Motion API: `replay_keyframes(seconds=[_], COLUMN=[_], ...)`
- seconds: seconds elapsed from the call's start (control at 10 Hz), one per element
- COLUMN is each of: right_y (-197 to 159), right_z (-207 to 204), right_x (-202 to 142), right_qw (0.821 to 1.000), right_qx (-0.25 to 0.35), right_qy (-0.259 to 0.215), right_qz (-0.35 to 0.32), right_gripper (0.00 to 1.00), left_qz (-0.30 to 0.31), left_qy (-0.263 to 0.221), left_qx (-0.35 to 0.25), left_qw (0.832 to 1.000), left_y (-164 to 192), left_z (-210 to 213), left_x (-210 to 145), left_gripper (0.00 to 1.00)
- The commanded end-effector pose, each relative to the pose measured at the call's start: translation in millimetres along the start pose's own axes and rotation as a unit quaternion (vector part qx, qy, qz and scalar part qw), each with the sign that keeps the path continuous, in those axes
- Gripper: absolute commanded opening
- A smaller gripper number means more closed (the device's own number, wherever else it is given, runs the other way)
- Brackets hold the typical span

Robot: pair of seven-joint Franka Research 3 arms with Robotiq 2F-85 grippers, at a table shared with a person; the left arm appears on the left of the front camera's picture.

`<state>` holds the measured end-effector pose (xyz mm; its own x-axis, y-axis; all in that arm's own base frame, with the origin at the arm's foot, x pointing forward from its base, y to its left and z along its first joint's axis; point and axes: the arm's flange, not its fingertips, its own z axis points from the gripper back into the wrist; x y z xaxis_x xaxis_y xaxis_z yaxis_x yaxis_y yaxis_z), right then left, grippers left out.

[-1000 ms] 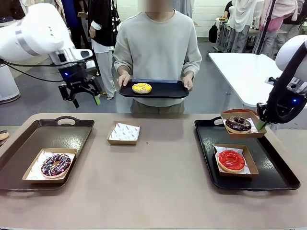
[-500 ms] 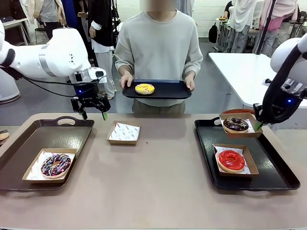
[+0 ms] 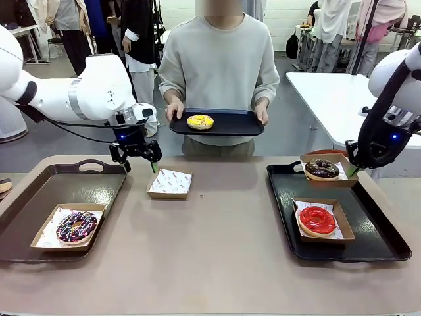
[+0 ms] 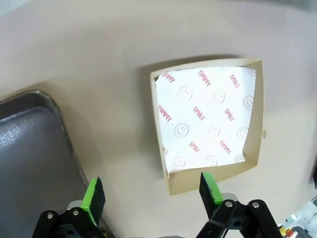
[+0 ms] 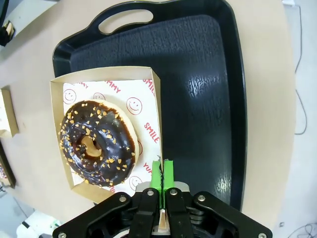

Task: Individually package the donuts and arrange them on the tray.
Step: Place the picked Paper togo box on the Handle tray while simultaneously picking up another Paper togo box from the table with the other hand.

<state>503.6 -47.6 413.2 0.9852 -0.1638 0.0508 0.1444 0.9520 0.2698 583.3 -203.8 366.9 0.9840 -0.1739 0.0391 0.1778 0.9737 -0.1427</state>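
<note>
A person across the table holds a black tray (image 3: 237,124) with the yellow-iced donut (image 3: 200,122) on it. My left gripper (image 3: 136,155) (image 4: 151,193) hangs open just above the near left edge of an empty paper-lined box (image 3: 170,183) (image 4: 208,124). My right gripper (image 3: 355,168) (image 5: 162,171) is shut on the rim of the box (image 5: 106,79) holding the chocolate sprinkled donut (image 3: 322,169) (image 5: 96,144), over the far corner of the right tray (image 3: 381,237). The red donut (image 3: 317,219) sits boxed on that tray. The striped donut (image 3: 76,226) sits boxed on the left tray (image 3: 72,184).
The left tray's corner (image 4: 29,148) lies close beside my left fingers. Bare tabletop (image 3: 210,250) spreads between the two trays. A white table (image 3: 329,99) stands behind on the right, with people farther back.
My left arm has swung right and down to the empty box. My right gripper has carried the chocolate donut's box slightly left. The person's tray has edged right.
</note>
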Motion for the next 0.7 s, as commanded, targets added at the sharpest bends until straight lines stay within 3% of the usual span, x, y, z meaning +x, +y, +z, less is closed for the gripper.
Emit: replay_keyframes(seconds=[0.0, 0.3, 0.6], right_y=[-2.4, -2.4, -2.4], right_z=[-0.4, -0.4, -0.4], right_x=[-3.6, -3.6, -3.6], right_qw=[1.000, 1.000, 1.000], right_qx=[0.000, 0.000, 0.000], right_qy=[-0.002, -0.002, -0.002], right_qz=[0.006, 0.006, 0.006], right_gripper=[0.01, 0.01, 0.01], left_qz=[0.022, 0.033, 0.016], left_qy=[-0.025, -0.046, -0.027], left_qx=[0.012, -0.001, -0.001], left_qw=[0.999, 0.998, 1.000], left_y=[-6.4, -2.7, -6.2], left_z=[-11.7, -11.5, -13.2], left_x=[2.9, 1.8, 7.4], left_gripper=[1.00, 1.00, 1.00])
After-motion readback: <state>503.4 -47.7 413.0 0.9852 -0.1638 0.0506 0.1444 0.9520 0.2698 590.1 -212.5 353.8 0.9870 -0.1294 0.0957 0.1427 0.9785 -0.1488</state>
